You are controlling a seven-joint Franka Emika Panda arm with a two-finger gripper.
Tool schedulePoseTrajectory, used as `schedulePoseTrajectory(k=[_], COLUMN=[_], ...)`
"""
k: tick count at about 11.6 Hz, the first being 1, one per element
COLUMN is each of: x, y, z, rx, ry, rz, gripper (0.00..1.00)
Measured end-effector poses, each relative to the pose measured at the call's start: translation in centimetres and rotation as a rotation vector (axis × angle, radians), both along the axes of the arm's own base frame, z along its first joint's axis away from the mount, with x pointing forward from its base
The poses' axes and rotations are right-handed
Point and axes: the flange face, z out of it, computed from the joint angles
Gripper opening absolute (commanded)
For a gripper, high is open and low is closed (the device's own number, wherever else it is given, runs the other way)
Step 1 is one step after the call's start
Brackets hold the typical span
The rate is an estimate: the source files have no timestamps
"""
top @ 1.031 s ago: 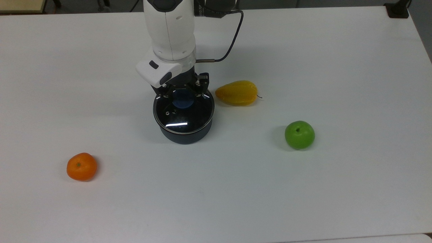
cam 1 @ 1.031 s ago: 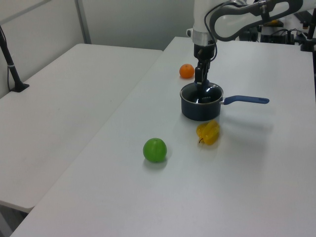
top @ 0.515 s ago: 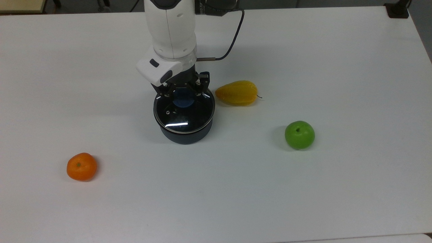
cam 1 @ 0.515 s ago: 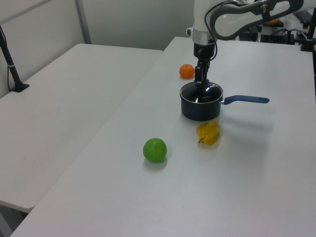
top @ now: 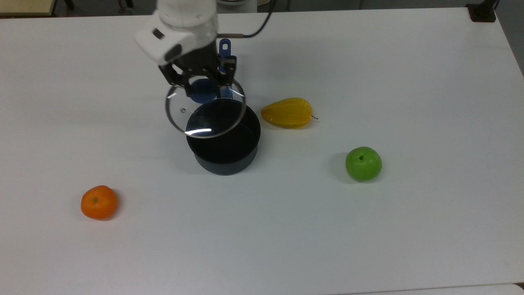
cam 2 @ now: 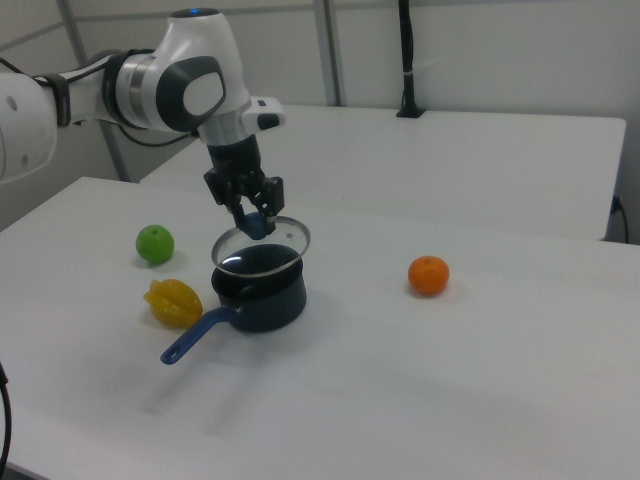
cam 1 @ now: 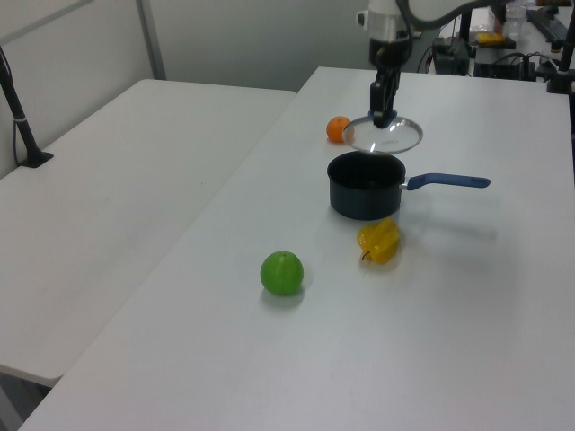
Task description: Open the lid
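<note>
The lid (top: 204, 119) (cam 1: 386, 136) (cam 2: 272, 243), a clear glass disc with a metal rim and a blue knob (top: 203, 91), hangs in the air above the dark saucepan (top: 224, 143) (cam 1: 364, 187) (cam 2: 262, 290). It is shifted toward the top view's upper left and overlaps part of the pan's mouth. My gripper (top: 202, 84) (cam 1: 384, 109) (cam 2: 253, 215) is shut on the blue knob from above. The saucepan stands open on the white table, its long blue handle (cam 1: 446, 181) (cam 2: 196, 336) sticking out.
A yellow starfruit (top: 287, 112) lies just to the top view's right of the pan. A green apple (top: 363, 163) sits farther right. An orange (top: 99, 202) rests at the top view's lower left. The white table (top: 368, 229) stretches wide in front.
The lid was resting on the saucepan with my gripper on its knob. Now it has risen off the pan and moved toward the top view's upper left.
</note>
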Motion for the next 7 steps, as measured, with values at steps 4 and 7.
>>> schedulePoseTrajectory(k=[4,7], x=[-2.9,-5.4], y=[-10.2,-14.4], z=[0.0,-5.4], rx=[-0.024,-0.049], ry=[0.016,0.014], rz=[-0.026,-0.053], gripper=[0.37,0.37])
